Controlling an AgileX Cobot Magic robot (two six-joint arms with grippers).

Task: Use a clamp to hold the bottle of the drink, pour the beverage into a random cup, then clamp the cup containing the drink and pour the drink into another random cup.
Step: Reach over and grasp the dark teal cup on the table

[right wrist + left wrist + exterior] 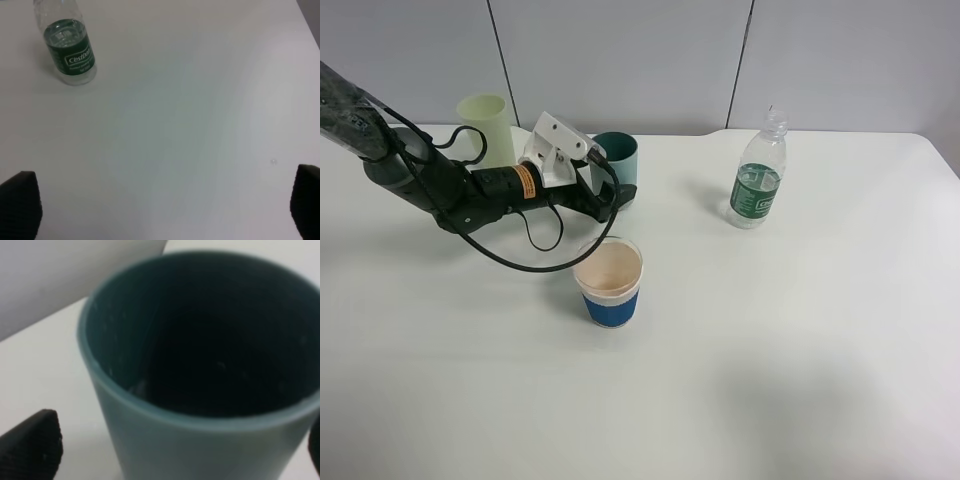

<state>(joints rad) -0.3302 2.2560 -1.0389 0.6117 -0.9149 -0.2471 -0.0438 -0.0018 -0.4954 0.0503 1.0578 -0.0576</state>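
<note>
Upper centre-left, the teal cup [620, 152] stood on the desk [800, 340], with the left hand [613, 196] spread around it, not pinching. It looked stiff, light and smooth, so mid-wall seemed the best hold. The right hand [167, 207] hung spread, empty.

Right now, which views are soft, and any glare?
Left wrist: dark teal plastic cup fills the frame, blurred, interior nearly black. Right wrist: clear green-labelled plastic bottle sharp, no glare. Exterior high: sharp, even light, faint soft shadows.

Teal cup [150, 440] blurred w/ base cut off in L wrist view; bottle [68, 56] top cropped in R wrist view.
</note>
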